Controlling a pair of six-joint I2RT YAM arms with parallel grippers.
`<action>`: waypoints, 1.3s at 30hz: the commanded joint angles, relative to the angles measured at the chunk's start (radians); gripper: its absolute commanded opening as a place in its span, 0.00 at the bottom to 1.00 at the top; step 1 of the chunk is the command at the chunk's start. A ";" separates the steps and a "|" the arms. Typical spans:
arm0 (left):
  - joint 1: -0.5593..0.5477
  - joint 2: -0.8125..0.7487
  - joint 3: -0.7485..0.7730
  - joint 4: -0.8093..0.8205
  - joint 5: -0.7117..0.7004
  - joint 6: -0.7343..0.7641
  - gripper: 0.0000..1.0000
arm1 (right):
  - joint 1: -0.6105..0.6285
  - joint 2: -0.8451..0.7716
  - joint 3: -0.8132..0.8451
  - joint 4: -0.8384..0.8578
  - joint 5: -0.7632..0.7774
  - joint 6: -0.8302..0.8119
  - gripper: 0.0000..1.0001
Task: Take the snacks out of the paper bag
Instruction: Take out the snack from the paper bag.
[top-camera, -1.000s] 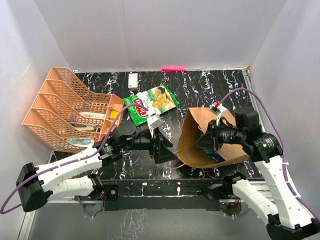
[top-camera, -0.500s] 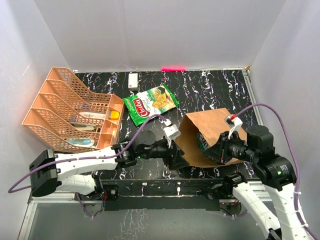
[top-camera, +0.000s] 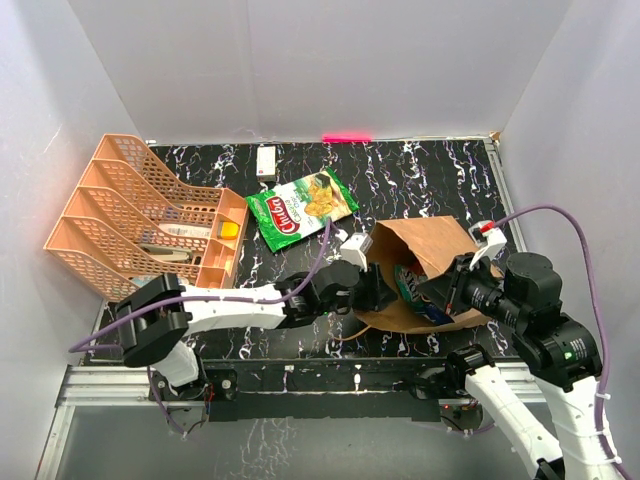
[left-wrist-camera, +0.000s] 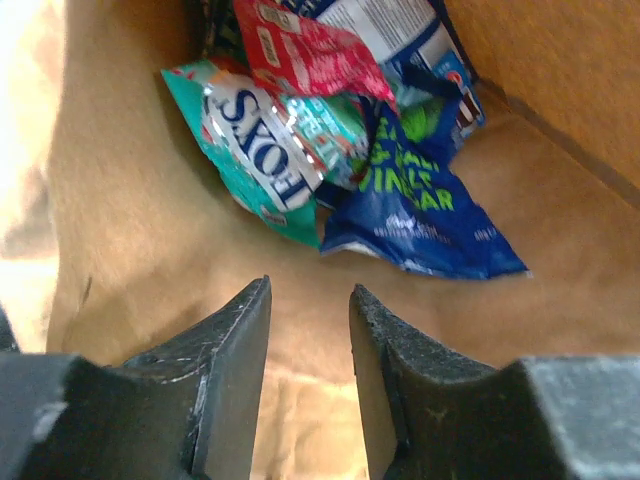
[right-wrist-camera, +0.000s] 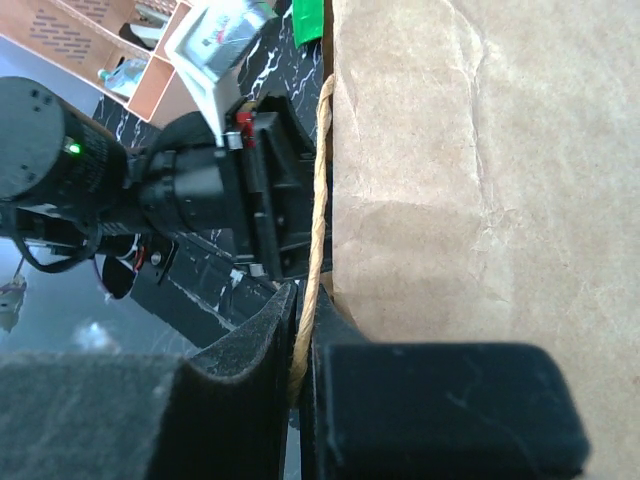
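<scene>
Hovering inside the bag (top-camera: 430, 245), left gripper (left-wrist-camera: 310, 300) was closing, empty; right gripper (right-wrist-camera: 303, 310) pinched the handle (right-wrist-camera: 320, 180); next: grasp blue packet (left-wrist-camera: 420, 200).

Reaches left hand (top-camera: 372, 292) into mouth of tipped paper bag (top-camera: 430, 245); rests right hand (top-camera: 450, 295) at its near rim. Shows green chip bag (top-camera: 300, 208) flat on counter (top-camera: 420, 175).

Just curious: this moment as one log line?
left hand: open inside paper bag | right hand: shut on its handle | green chip bag: out

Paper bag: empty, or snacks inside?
Not empty. Left wrist view shows a teal-white pouch, a dark blue packet and a red packet lying inside the paper bag.
</scene>
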 joint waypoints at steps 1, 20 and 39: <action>-0.004 0.080 0.106 -0.074 -0.172 -0.137 0.35 | 0.003 -0.022 0.044 0.092 0.034 0.012 0.08; -0.015 0.367 0.359 -0.157 -0.373 -0.148 0.47 | 0.004 -0.026 0.044 0.117 -0.003 0.013 0.08; -0.004 0.382 0.455 -0.163 -0.355 -0.071 0.02 | 0.003 -0.049 0.073 0.064 0.074 -0.001 0.08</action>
